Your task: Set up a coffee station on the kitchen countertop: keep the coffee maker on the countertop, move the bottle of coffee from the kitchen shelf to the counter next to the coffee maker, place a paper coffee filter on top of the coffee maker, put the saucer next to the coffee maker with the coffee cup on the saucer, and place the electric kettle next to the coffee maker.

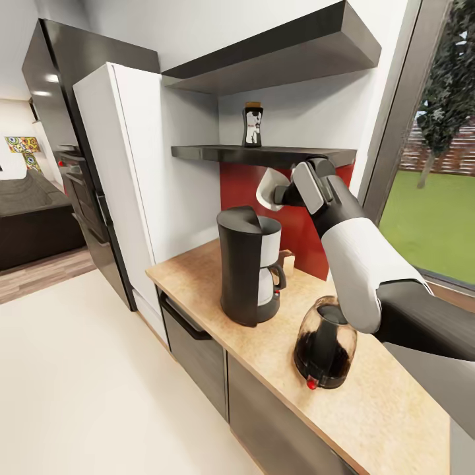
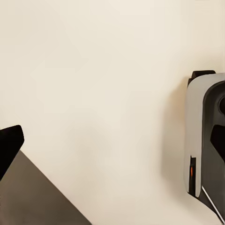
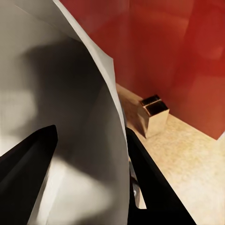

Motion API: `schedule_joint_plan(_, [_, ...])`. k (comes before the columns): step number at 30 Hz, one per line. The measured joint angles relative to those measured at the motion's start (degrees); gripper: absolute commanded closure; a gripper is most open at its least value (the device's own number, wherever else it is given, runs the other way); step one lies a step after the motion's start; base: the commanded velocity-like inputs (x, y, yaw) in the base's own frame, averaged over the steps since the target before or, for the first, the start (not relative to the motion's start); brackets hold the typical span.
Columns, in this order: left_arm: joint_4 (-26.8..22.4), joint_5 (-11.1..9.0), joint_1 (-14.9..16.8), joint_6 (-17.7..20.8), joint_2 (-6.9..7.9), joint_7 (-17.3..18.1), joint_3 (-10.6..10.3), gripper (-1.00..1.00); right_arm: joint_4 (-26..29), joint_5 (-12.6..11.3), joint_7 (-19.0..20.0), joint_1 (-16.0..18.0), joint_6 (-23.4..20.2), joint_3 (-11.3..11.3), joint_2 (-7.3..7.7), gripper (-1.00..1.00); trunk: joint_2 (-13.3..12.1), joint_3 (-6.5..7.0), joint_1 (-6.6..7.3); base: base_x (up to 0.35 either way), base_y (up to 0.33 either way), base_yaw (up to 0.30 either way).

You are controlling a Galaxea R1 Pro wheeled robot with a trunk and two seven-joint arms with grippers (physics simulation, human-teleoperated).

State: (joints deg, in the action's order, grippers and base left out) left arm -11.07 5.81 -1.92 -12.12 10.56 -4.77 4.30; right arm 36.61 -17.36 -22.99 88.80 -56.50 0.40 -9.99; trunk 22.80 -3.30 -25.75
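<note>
Right arm carries a paper filter toward the coffee maker

The table lies below the right end effector, which is clenched on the paper filter, presumably to drop it on the coffee maker just below. The kettle, dark inside, stands lower and nearer the robot; the coffee bottle waits above on the shelf.

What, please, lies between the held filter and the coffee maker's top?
Nothing: in the head view the filter hangs over the coffee maker with only red wall behind the gap.
</note>
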Motion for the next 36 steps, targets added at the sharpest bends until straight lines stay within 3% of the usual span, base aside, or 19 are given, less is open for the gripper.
schedule_joint_plan(5, [0.0, 0.01, 0.02, 0.0, 0.04, 0.01, 0.0, -1.0, -0.57, 0.03, 0.0, 0.0, 0.0, 0.0, 0.0, 1.0, 0.01, 0.0, 0.02, 0.155, 0.0, 0.0])
schedule_joint_plan(10, [0.03, 0.03, 0.05, -0.01, 0.09, 0.0, 0.0, -1.0, -0.67, -3.3, -1.27, -0.05, 0.0, 0.01, 0.0, 1.0, 0.11, -0.02, 0.09, 0.071, 0.0, 0.0])
schedule_joint_plan(36, [0.04, 0.03, 0.08, 0.05, -0.06, 0.08, 0.0, -1.0, -0.8, -2.3, -0.44, -0.1, -0.03, -0.12, 0.0, 1.0, 0.11, 0.0, 0.04, 0.003, 0.0, 0.0])
